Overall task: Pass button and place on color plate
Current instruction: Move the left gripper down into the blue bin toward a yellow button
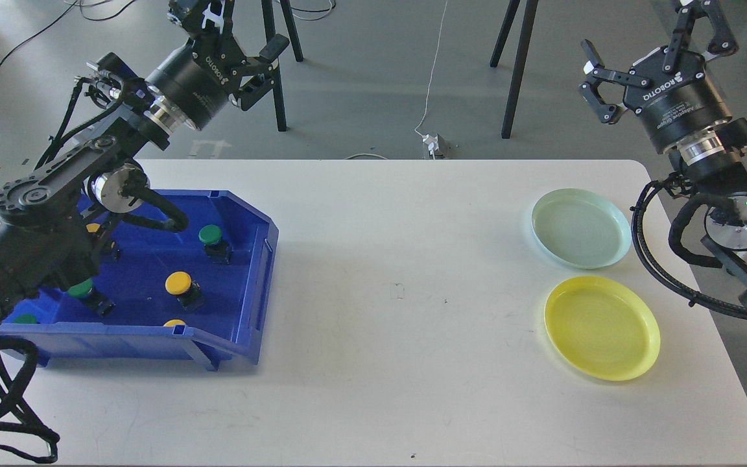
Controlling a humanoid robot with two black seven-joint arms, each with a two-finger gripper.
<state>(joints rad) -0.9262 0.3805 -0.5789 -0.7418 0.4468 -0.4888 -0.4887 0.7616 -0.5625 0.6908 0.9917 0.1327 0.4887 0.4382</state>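
Observation:
A blue bin (253, 285) on the table's left holds several buttons with black bases: a green-capped one (211, 235), a yellow-capped one (178, 283), and others partly hidden by my left arm. On the right lie a pale green plate (581, 228) and a yellow plate (602, 326), both bare. My left gripper (244, 32) hangs open high above the bin's back edge, holding nothing. My right gripper (649, 42) is raised beyond the table's far right corner, fingers spread and nothing between them.
The white table (399, 292) spans the view. Beyond its far edge are black stand legs (516, 71), a white cable and a power plug (435, 144) on the grey floor.

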